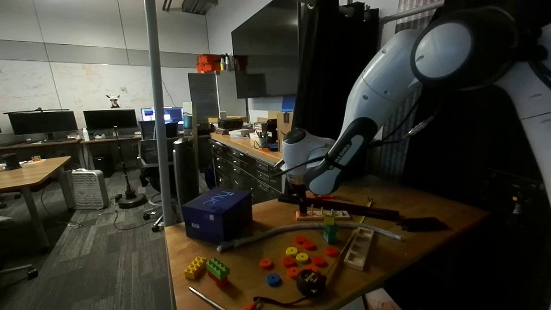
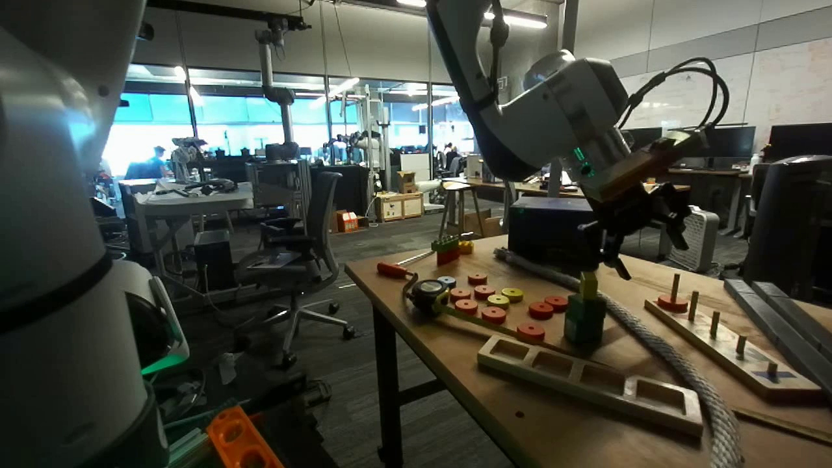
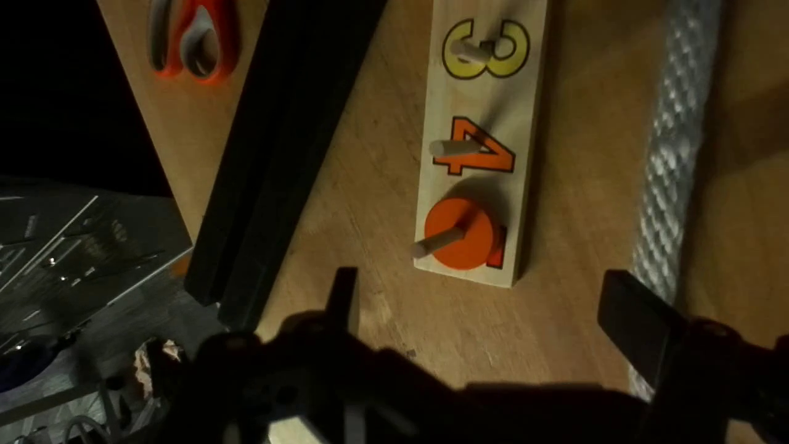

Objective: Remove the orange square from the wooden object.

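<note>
The wooden object is a narrow light-wood board (image 3: 447, 102) with upright pegs and printed numbers; it shows in both exterior views (image 2: 728, 357) (image 1: 342, 216). A round orange disc (image 3: 459, 243) sits around the end peg and partly covers a printed number. It also shows in an exterior view (image 2: 673, 303). No orange square shows on the board. My gripper (image 3: 482, 287) is open with nothing between its fingers. In the wrist view the fingertips straddle the space just below the board's disc end. In an exterior view the gripper (image 2: 653, 260) hangs above the table, apart from the disc.
A grey rope (image 2: 650, 341) curves beside the board. Dark bars (image 3: 290, 154) and orange-handled scissors (image 3: 206, 43) lie on its far side. A green block stack (image 2: 584, 320), a pale wooden rack (image 2: 585, 392), several loose discs (image 1: 318, 261) and a blue box (image 1: 217, 215) share the table.
</note>
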Robot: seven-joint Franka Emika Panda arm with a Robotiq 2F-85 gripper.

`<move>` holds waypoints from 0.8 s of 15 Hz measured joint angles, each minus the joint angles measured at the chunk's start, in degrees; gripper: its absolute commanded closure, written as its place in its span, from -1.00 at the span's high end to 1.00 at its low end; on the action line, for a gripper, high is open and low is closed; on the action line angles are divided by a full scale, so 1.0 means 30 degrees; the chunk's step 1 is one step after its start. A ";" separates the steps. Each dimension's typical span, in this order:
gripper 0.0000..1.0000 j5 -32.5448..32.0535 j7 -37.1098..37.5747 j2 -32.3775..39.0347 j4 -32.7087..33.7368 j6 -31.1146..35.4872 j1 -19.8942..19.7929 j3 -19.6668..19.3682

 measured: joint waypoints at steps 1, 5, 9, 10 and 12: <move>1.00 0.0281 -0.0257 0.0661 0.0646 0.0000 0.0000 0.0070; 1.00 0.1277 -0.1492 0.2539 0.2748 -0.0001 -0.0032 0.0290; 1.00 0.1498 -0.2433 0.3125 0.3896 -0.0019 -0.0059 0.0355; 1.00 0.1498 -0.2583 0.3161 0.4061 -0.0033 -0.0058 0.0355; 1.00 0.1498 -0.2814 0.3180 0.4297 -0.0071 -0.0082 0.0342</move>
